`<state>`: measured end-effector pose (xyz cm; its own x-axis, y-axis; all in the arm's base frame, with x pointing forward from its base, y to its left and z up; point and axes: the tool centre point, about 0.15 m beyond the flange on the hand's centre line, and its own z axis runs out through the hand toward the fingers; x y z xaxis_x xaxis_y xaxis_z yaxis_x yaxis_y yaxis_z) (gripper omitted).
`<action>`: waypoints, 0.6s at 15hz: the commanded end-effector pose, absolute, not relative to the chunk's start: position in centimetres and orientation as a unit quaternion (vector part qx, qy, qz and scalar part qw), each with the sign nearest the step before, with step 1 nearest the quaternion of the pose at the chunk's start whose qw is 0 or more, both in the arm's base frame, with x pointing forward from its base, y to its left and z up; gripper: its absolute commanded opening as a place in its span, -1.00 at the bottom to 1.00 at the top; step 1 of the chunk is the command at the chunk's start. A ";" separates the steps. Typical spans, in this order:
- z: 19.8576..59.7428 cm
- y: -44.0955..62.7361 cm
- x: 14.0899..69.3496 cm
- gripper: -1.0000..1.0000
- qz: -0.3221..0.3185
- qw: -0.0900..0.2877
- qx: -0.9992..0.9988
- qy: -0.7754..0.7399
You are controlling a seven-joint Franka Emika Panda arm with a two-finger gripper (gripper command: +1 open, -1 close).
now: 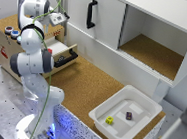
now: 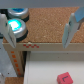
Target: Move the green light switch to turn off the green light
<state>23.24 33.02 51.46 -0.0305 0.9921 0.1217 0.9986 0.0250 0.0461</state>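
I see the arm (image 1: 35,62) reaching over the open drawer (image 1: 61,52), with a white bin (image 1: 102,116) on the table (image 1: 85,84) holding two small cubes.

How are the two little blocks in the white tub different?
The yellow block is bright; the dark block looks deep red or maroon. The yellow block lies close to a wall of the white tub; the dark block lies nearer the tub's middle. Both are small cubes, apart, inside the same tub.

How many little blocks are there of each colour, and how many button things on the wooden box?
Yellow block: 1
Dark red block: 1
Red block: 1
Round buttons: 3
Total: 6
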 end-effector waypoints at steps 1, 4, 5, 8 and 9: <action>52.6 35.4 21.2 1.00 -0.052 0.039 -0.695 -0.716; 53.4 37.4 19.6 1.00 -0.052 0.025 -0.693 -0.718; 53.8 37.9 18.9 1.00 -0.053 0.017 -0.693 -0.719; 54.9 39.9 16.2 1.00 -0.048 0.006 -0.671 -0.740; 55.1 40.6 15.5 1.00 -0.051 0.002 -0.664 -0.746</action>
